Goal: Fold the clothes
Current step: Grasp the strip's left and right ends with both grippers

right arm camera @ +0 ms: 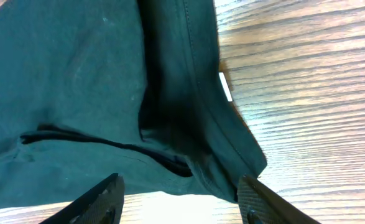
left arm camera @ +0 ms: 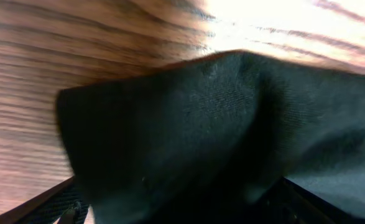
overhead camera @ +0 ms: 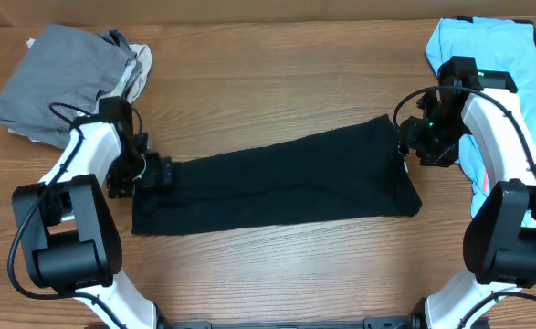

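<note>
While folded into a long band, large black fabric T-shirt [overhead camera: 277, 183] lies centred on wooden table [overhead camera: 268, 82], nine to three o'clock; left gripper [overhead camera: 153, 174] spread wide astride nine-o'clock end, unclamped; right gripper [overhead camera: 409, 146] half-spread, empty, at three-o'clock end.

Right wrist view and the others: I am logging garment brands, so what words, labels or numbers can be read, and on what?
No text can be read in any view.
White label at the edge of the black T-shirt: too small to read.
Red mark on the light blue T-shirt, mostly hidden by the arm: not legible.
Gray garment: no print shows.
</note>
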`<state>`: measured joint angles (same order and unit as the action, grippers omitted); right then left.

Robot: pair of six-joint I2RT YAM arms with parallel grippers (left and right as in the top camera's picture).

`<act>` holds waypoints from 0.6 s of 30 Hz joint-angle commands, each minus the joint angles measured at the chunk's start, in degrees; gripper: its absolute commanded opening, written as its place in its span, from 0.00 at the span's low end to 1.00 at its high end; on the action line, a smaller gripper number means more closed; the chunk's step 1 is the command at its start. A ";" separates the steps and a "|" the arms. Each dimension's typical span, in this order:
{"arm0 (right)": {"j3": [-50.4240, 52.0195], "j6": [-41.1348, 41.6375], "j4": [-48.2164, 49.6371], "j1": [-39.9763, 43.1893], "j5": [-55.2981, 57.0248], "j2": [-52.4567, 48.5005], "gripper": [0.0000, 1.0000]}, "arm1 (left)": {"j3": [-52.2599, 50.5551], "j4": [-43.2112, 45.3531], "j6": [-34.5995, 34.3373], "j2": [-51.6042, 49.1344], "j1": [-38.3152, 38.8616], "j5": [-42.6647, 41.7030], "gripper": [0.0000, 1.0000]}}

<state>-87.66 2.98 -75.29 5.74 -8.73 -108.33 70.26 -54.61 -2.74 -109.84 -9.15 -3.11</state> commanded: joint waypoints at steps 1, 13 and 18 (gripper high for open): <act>0.15 -0.17 0.26 0.02 -0.35 0.66 0.63 | -2.16 1.73 1.49 0.22 -0.33 -1.18 0.92; 0.15 -0.17 0.28 0.02 -0.35 0.66 0.64 | -10.86 11.72 5.35 0.22 -1.36 0.74 0.82; 0.15 -0.13 0.68 0.02 -0.37 0.66 0.64 | -13.14 13.07 5.29 0.22 -1.36 0.74 0.04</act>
<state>-87.66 2.98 -74.98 5.74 -8.78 -108.33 61.39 -42.48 0.64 -105.34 -10.22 -0.89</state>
